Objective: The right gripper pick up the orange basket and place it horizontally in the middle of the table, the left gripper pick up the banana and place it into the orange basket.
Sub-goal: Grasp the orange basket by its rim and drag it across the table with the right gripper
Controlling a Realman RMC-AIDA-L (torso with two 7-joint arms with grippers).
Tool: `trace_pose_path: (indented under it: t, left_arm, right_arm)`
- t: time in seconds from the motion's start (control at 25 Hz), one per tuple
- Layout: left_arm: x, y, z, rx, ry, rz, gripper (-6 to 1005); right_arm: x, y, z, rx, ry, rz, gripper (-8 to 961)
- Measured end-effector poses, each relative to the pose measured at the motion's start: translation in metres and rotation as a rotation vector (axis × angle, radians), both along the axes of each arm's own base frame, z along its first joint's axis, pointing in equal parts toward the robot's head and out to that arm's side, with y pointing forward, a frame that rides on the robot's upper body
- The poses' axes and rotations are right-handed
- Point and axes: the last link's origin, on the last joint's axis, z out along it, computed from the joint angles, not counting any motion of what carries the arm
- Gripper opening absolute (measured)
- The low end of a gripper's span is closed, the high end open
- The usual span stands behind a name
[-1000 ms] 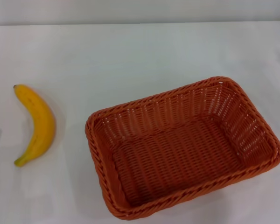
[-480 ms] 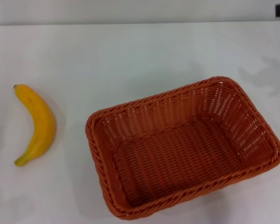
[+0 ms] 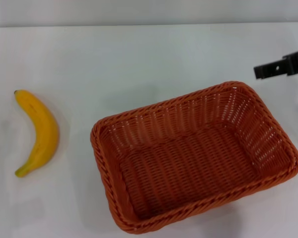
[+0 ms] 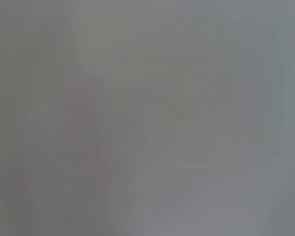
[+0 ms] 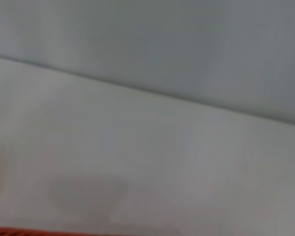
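right gripper (image 3: 280, 67) shows as a dark flat tip at the right edge of the head view, above the table (image 3: 139, 59), just beyond the far right corner of the orange basket (image 3: 193, 156); can't tell if it's wide or narrow. basket sits skewed, below and left of the tip, not touching it, nothing inside. banana (image 3: 38, 133) lies far to the tip's left, well apart from the basket. left wrist view is a grey blur.

White table (image 5: 137, 147) is seen meeting a grey backdrop — orange basket (image 5: 19, 231) rim glimpsed at one edge.
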Motion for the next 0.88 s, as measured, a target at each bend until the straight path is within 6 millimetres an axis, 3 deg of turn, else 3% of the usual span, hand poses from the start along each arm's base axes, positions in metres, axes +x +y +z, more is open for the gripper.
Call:
trace_pose_path:
  t: [0.4,0.88]
  left_arm:
    - [0.006,0.011,-0.011,-0.086,-0.023,-0.05,879]
    - [0.01,0.021,-0.017,-0.112,-0.05,-0.054,879]
  right_arm:
    - [-0.004,-0.01,-0.026,-0.054,-0.14,-0.098,825]
    - [0.031,-0.009,-0.04,-0.067,-0.227,-0.223,818]
